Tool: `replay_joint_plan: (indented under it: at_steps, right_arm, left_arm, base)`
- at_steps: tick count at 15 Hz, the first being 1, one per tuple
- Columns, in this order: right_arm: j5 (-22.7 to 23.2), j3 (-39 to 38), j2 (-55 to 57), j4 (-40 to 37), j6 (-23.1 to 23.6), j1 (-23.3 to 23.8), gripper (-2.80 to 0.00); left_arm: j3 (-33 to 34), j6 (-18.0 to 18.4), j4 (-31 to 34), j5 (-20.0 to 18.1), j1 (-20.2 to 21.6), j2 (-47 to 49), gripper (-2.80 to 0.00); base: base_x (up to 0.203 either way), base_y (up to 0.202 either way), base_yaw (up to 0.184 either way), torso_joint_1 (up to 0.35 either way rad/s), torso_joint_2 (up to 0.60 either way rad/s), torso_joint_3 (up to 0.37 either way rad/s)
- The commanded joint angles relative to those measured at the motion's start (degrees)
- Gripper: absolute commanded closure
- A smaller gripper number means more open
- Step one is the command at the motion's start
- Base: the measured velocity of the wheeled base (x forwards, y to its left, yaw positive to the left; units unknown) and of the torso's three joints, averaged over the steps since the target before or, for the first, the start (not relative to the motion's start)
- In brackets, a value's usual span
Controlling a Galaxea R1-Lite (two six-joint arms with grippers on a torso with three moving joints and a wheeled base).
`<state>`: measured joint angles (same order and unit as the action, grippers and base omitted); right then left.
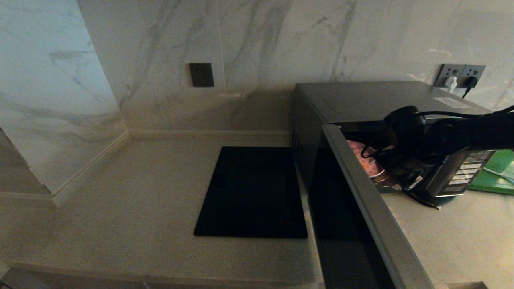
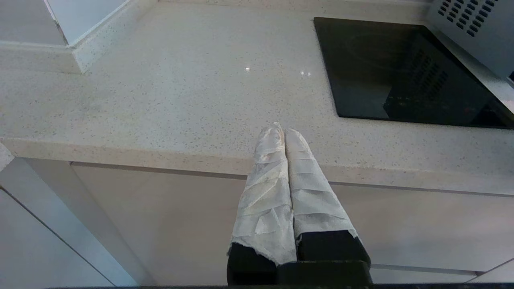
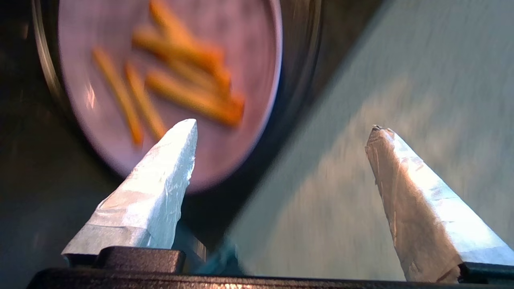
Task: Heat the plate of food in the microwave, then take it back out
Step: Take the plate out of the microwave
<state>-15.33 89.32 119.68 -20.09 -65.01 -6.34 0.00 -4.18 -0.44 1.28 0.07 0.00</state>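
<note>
The microwave stands at the right of the counter, its door swung wide open toward me. Inside the dark cavity lies the plate of food, a pale pink plate with several orange sticks on it. My right gripper is at the cavity's mouth, just short of the plate, open, and nothing is between its taped fingers. My left gripper is parked low at the counter's front edge, shut and empty.
A flat black slab is set into the counter left of the microwave. A green board lies right of the button panel. Wall sockets with plugs sit behind. The open door stands at the left of the space before the microwave.
</note>
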Motion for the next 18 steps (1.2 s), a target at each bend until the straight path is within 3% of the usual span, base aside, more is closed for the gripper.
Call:
replay_joint_plan:
  at_steps: [1,10,18]
  right_arm:
    - [-2.11,3.3,4.2,-0.22,-0.3,0.18,-2.8]
    - [-4.01,3.13,6.48,-0.21,-0.52,3.33,-2.8]
    - [-3.25,-12.94,-8.54,-0.12,-1.77,3.26,-2.8]
  left_arm:
    - [0.0,-0.04,0.0,0.04,0.01,0.06,0.0]
    - [0.0,-0.04,0.0,0.04,0.01,0.01,0.0]
    - [0.0,-0.04,0.0,0.04,0.01,0.0,0.0]
  base:
    - [0.0,0.0,0.0,0.0,0.0,0.0]
    - [0.0,0.0,0.0,0.0,0.0,0.0]
    - [0.0,0.0,0.0,0.007,0.01,-0.003]
